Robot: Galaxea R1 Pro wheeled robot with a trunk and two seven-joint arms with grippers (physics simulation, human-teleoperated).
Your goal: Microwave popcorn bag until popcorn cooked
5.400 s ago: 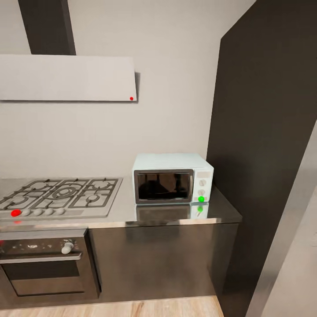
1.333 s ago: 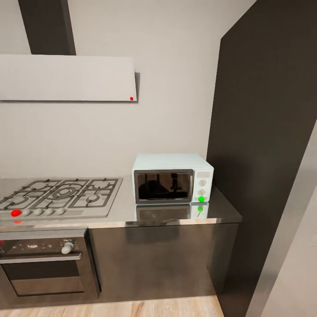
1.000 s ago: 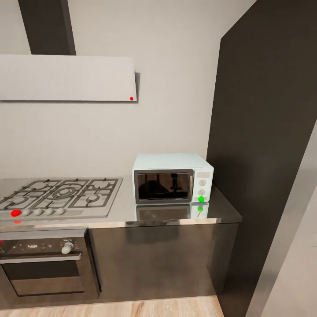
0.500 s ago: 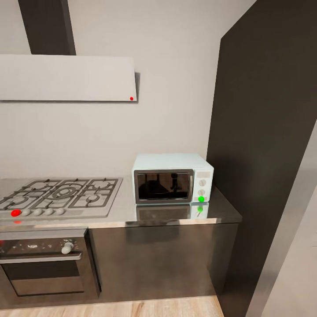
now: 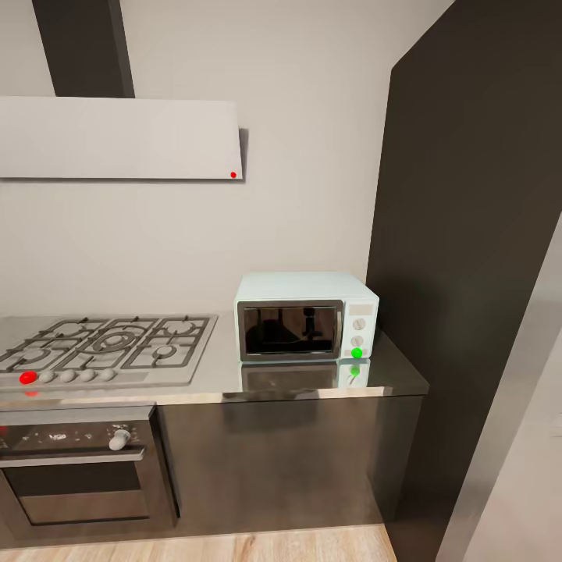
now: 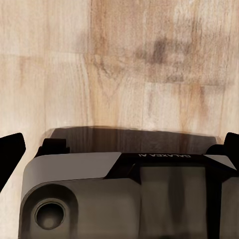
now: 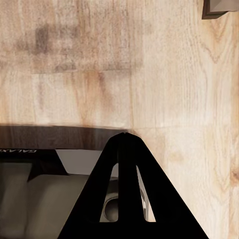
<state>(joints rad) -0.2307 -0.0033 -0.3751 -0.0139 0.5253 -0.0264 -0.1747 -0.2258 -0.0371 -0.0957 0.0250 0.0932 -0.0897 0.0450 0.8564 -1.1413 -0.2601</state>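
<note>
While the microwave (image 5: 306,316) runs shut on the tabletop (image 5: 312,382), green light (image 5: 357,353) on

Left end effector (image 6: 119,149) spread, right end effector (image 7: 127,137) pressed together, both over wooden floor (image 7: 119,64). Judged risk: the bag, unreadable behind dark glass, overheats, or the door gets opened early.

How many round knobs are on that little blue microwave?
2. Both sit on the microwave's right-hand panel, one knob above the other, with a green light just below them.

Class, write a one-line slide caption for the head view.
Closed microwave with green light on steel countertop, right of a gas hob.
</note>
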